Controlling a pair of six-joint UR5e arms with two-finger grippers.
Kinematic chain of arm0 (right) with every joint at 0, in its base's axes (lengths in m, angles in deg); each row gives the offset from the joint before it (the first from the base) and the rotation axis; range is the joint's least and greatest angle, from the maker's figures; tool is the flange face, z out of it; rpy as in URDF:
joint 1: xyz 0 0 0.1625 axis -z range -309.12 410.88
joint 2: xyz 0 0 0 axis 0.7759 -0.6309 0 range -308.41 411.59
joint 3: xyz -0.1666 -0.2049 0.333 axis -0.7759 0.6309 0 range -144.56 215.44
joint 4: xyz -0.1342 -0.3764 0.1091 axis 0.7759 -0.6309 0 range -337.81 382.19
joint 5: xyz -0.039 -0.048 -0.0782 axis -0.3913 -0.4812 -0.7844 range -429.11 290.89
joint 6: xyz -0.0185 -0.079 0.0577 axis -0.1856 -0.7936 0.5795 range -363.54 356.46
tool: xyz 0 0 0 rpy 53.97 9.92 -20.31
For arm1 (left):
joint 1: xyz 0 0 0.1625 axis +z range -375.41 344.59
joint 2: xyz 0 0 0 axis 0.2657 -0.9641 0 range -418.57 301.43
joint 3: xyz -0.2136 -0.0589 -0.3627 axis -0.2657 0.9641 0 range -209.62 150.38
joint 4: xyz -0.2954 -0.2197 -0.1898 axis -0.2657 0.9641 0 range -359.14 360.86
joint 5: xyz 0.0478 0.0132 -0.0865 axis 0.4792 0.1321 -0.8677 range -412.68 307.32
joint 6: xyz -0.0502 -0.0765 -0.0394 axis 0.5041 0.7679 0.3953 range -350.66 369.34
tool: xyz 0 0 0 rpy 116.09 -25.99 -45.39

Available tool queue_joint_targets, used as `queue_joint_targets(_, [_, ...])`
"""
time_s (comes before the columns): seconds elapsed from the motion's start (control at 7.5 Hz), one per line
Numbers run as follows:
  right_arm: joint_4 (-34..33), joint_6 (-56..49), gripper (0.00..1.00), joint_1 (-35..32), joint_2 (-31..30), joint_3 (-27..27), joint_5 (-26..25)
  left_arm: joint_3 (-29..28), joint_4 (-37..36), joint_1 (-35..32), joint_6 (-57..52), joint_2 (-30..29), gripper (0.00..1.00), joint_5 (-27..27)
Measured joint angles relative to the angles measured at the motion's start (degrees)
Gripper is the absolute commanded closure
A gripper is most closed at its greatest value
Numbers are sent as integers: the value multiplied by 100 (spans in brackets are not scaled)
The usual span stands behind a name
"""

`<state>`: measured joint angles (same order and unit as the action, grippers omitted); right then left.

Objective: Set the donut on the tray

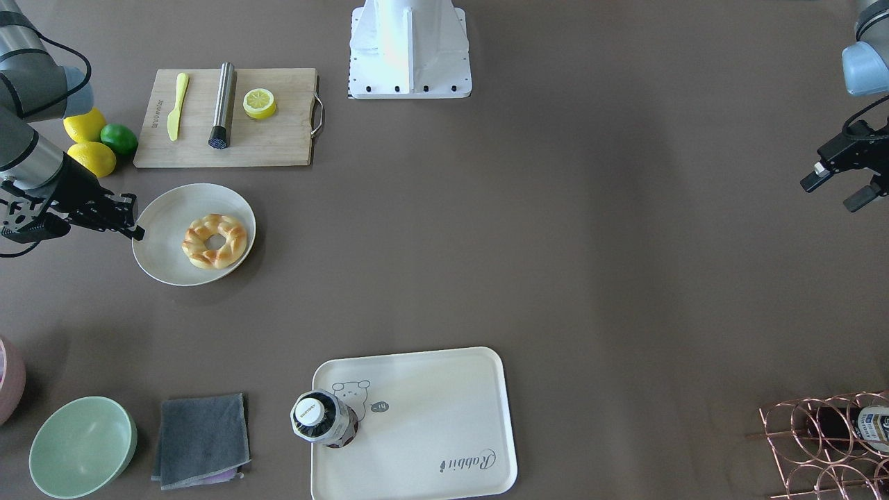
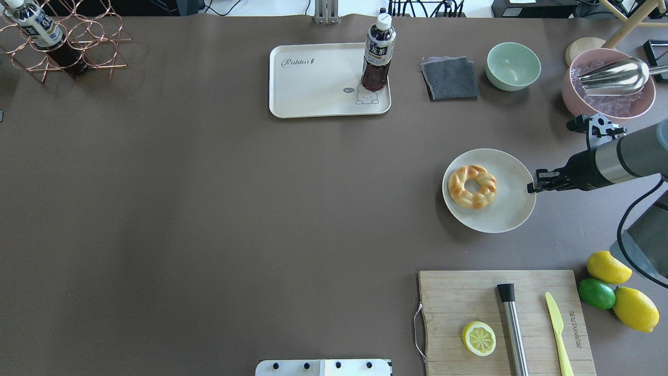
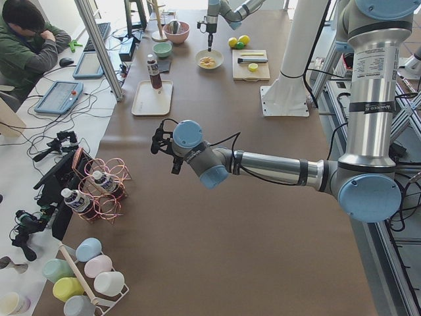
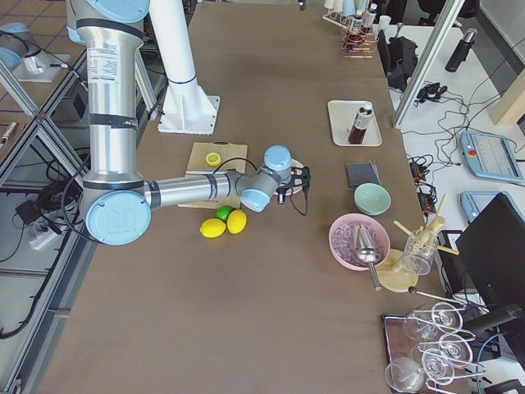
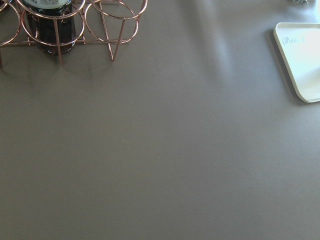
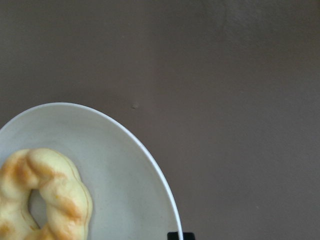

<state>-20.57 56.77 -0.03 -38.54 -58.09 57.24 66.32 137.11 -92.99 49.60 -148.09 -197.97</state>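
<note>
starting at the right tool: looks closed, pinching the rim of the round white plate on its own side. over to the left tool: spread open, gripping nothing, parked well off at the far end of the table.

now for the donut: lying flat on that plate, a little off centre, well apart from the cream tray. probably light and soft, a glossy braided ring, so likely to dent or slip under a hard pinch. best taken across one side of the ring, one finger down through the centre hole and one outside, closing gently.

on the tray, a dark drink bottle standing upright at the bear corner; plenty of bare tray beside it for the drop.

hard to read: only a black sliver of the right tool in its wrist view, and much of the donut cut off at the frame edge there. nothing of the left tool in its own wrist view, just table, a tray corner and a copper wire rack.
</note>
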Motion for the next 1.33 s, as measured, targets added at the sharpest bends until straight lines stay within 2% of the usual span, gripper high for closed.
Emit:
queue_joint_targets(0.27, [-540, 635, 100, 9, 914, 0, -21, 2, -15, 154, 601, -325, 1, -18])
queue_joint_targets(0.53, [-957, 1598, 100, 318, 1844, -49, -210, -11, -33, 528, 1277, -770, 3, 21])
queue_joint_targets(0.8, [-1823, 2372, 100, 878, 2788, -266, -751, -17, -33, 754, 1708, -1071, 3, 95])
queue_joint_targets(1.07, [-3277, 3084, 100, 1634, 4044, -477, -1481, 0, -23, 898, 1806, -1164, 4, 149])
queue_joint_targets(1.2, [-3891, 3373, 100, 1994, 4655, -454, -1873, 33, -21, 939, 1826, -1154, 8, 156])
queue_joint_targets(1.33, [-4270, 3646, 100, 2266, 5164, -327, -2151, 101, -20, 963, 1841, -1106, 8, 158])
